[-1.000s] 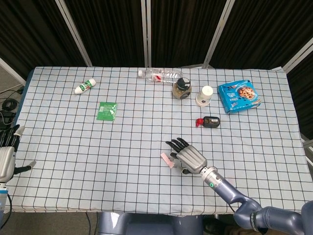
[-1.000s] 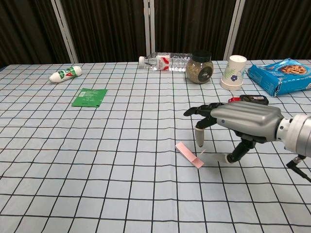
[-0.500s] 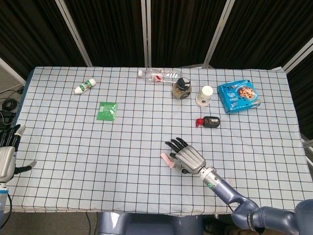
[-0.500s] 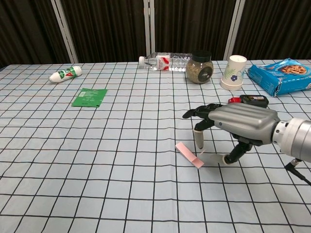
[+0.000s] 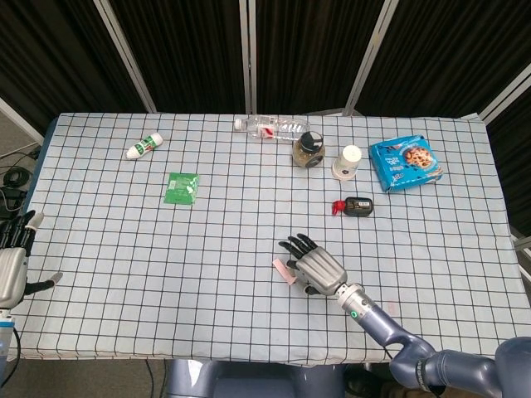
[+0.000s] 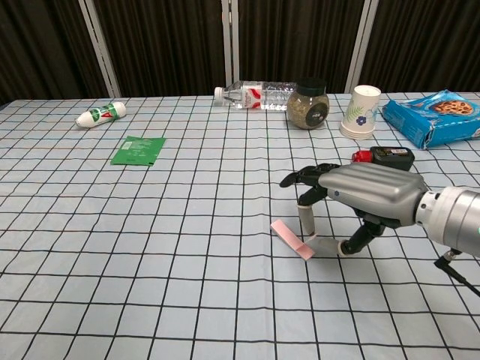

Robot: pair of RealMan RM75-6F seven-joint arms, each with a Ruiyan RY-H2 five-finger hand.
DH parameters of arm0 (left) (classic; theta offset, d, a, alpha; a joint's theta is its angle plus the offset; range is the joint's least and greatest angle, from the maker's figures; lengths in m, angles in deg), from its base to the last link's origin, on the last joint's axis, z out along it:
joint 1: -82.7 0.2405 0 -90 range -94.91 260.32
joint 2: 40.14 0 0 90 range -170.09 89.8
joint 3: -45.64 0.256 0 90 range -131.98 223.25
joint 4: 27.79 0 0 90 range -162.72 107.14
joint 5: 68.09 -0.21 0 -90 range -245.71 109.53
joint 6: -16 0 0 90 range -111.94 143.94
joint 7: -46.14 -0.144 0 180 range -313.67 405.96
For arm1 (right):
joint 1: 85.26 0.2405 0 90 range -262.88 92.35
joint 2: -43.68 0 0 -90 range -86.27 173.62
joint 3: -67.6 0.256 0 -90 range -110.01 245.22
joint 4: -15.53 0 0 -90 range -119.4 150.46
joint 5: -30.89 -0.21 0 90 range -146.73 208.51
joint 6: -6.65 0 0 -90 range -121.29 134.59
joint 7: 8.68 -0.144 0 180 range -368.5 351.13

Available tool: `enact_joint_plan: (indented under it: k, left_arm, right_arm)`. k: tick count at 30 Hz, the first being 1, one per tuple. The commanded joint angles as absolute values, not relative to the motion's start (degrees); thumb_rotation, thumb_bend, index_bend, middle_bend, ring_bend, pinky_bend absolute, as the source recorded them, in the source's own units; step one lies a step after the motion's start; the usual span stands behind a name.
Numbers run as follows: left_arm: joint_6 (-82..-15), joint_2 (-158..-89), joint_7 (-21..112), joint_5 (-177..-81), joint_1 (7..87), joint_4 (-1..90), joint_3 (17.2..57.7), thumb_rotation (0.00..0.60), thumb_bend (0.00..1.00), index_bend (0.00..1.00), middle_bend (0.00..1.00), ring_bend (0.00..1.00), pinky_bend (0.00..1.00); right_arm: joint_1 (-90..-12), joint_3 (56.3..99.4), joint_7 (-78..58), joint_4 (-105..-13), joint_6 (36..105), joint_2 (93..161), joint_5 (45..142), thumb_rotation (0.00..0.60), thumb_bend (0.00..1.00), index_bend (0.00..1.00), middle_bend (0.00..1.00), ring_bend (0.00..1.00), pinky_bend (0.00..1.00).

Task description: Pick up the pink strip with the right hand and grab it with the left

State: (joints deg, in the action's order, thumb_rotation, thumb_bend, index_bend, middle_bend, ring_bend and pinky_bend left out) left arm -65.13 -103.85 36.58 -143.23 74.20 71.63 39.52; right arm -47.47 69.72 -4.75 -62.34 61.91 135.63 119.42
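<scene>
The pink strip [image 5: 283, 271] [image 6: 292, 239] lies flat on the checked tablecloth near the front middle. My right hand [image 5: 315, 264] [image 6: 360, 196] hovers low just to its right, palm down, fingers spread and pointing toward the strip. One fingertip [image 6: 306, 223] reaches down close beside the strip's near end, and the thumb [image 6: 352, 242] touches the cloth on the other side. Nothing is held. My left hand [image 5: 12, 261] rests at the table's far left edge, fingers apart and empty; the chest view does not show it.
At the back stand a clear bottle [image 5: 270, 127], a dark jar [image 5: 308, 150], a paper cup [image 5: 348, 162] and a blue cookie pack [image 5: 405, 164]. A black and red device [image 5: 354, 205] lies behind the right hand. A green packet [image 5: 182, 186] and white tube [image 5: 143, 147] lie left.
My right hand has sunk slightly and edged toward the strip, bringing its fingertip closer to the strip's end. The strip and left hand have not moved.
</scene>
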Motion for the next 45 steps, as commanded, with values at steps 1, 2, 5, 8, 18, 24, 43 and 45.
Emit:
enact_joint_plan:
  k: [1, 2, 5, 8, 18, 24, 43, 45]
  left_arm:
    - [-65.1, -103.9, 36.6, -143.3, 74.2, 71.6, 39.6, 0.6, 0.0, 0.0, 0.0, 0.0, 0.0]
    - [-65.1, -103.9, 36.5, -143.3, 74.2, 71.6, 39.6, 0.6, 0.0, 0.0, 0.0, 0.0, 0.0]
    - [-65.2, -103.9, 36.5, -143.4, 74.2, 71.6, 39.6, 0.6, 0.0, 0.0, 0.0, 0.0, 0.0]
    - [-65.2, -104.0, 36.4, -143.4, 74.2, 71.6, 39.6, 0.6, 0.0, 0.0, 0.0, 0.0, 0.0]
    - [-65.1, -104.0, 36.4, -143.3, 74.1, 71.6, 39.6, 0.6, 0.0, 0.0, 0.0, 0.0, 0.0]
    - [-64.8, -103.9, 36.9, -142.9, 74.1, 71.6, 39.5, 0.6, 0.0, 0.0, 0.0, 0.0, 0.0]
    - [-46.7, -108.5, 48.0, -141.7, 62.2, 68.2, 35.7, 0.6, 0.0, 0.05, 0.0, 0.0, 0.0]
    - [-45.1, -110.1, 47.2, -141.3, 60.0, 67.6, 34.8, 0.6, 0.0, 0.08, 0.0, 0.0, 0.0]
  right_arm:
    - [-47.4, 69.6, -5.1, -62.2, 62.0, 135.7, 119.4, 0.6, 0.33, 0.56, 0.08, 0.0, 0.0]
    - [-47.4, 69.6, -5.2, -62.2, 62.0, 135.7, 119.4, 0.6, 0.33, 0.57, 0.09, 0.0, 0.0]
    - [-47.4, 69.5, -6.1, -62.3, 62.2, 135.8, 119.5, 0.6, 0.35, 0.61, 0.09, 0.0, 0.0]
    - [-47.4, 69.5, -7.1, -62.4, 62.1, 135.9, 119.3, 0.6, 0.37, 0.64, 0.1, 0.0, 0.0]
    - [-47.3, 70.5, -10.8, -63.1, 62.2, 136.4, 117.7, 0.6, 0.42, 0.72, 0.12, 0.0, 0.0]
    - [-46.4, 73.3, -13.0, -65.2, 61.8, 135.9, 115.6, 0.6, 0.42, 0.75, 0.14, 0.0, 0.0]
    - [-38.4, 88.7, -10.6, -77.4, 54.4, 131.3, 91.5, 0.6, 0.42, 0.79, 0.16, 0.0, 0.0]
    - [-37.3, 89.8, -9.2, -78.1, 54.2, 131.1, 88.1, 0.6, 0.42, 0.79, 0.16, 0.0, 0.0]
